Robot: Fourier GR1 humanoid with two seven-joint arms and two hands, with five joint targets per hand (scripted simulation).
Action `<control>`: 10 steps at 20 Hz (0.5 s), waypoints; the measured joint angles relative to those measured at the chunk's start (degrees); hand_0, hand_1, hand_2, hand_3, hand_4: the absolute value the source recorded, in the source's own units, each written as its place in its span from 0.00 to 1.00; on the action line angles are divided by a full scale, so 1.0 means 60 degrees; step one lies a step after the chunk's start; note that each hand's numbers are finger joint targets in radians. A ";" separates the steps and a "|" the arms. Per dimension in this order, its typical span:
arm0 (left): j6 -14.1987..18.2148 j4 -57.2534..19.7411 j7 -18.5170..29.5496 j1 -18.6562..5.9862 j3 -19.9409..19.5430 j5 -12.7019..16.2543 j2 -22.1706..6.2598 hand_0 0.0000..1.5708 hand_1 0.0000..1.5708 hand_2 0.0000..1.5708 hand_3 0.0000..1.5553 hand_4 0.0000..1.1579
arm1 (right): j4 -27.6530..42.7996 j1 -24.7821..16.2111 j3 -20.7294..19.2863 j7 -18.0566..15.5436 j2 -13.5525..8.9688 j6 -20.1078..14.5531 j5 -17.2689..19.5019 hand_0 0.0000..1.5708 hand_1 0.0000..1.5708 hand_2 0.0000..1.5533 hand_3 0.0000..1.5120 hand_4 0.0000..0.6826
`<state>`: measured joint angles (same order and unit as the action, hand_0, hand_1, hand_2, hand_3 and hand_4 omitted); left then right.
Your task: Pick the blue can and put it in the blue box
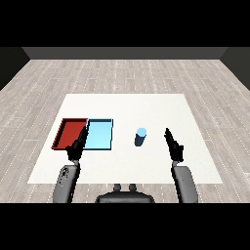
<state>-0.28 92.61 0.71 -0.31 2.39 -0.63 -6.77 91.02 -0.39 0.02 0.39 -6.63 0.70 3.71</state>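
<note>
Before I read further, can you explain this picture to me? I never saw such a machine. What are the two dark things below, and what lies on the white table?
The picture is taken from the robot's head, looking down over a white table. The two grey arms are its own, each ending in a black hand. The left hand hovers at the near edges of a red tray and a light blue tray, which lie side by side. The right hand is right of an upright blue can. Both hands have straight fingers and hold nothing.

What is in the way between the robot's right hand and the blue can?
Nothing that shows. Only bare white table lies between the right hand and the blue can, which stands upright. The stretch from the can to the light blue tray also looks free.
</note>
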 measured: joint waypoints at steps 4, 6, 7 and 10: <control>0.0028 -0.0151 -0.0001 0.0116 -0.0130 0.0036 0.0166 0.00 0.00 0.00 0.00 0.00 | -0.0442 0.0346 0.0212 0.0240 0.0486 -0.0365 0.0243 0.00 0.00 0.00 0.00 0.00; 0.0114 -0.0324 0.0134 0.0321 -0.0149 0.0055 0.0321 0.00 0.00 0.00 0.00 0.00 | -0.0831 0.0680 0.0591 0.0485 0.0722 -0.0891 0.0249 0.00 0.00 0.00 0.00 0.00; 0.0152 -0.0156 0.0506 0.0283 -0.0223 0.0146 0.0410 0.00 0.00 0.00 0.00 0.00 | -0.0735 0.0815 0.0740 0.0158 0.0804 -0.0859 0.0020 0.00 0.00 0.00 0.00 0.00; 0.0107 0.0105 0.1508 0.0228 -0.0460 0.0408 0.0521 0.00 0.00 0.00 0.00 0.00 | -0.0792 0.0986 0.0955 -0.1051 0.0958 -0.0658 -0.0577 0.00 0.00 0.00 0.00 0.00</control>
<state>0.37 93.24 9.76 1.06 -0.36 1.81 -3.64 86.27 5.52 5.75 -5.92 -0.88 -3.25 0.24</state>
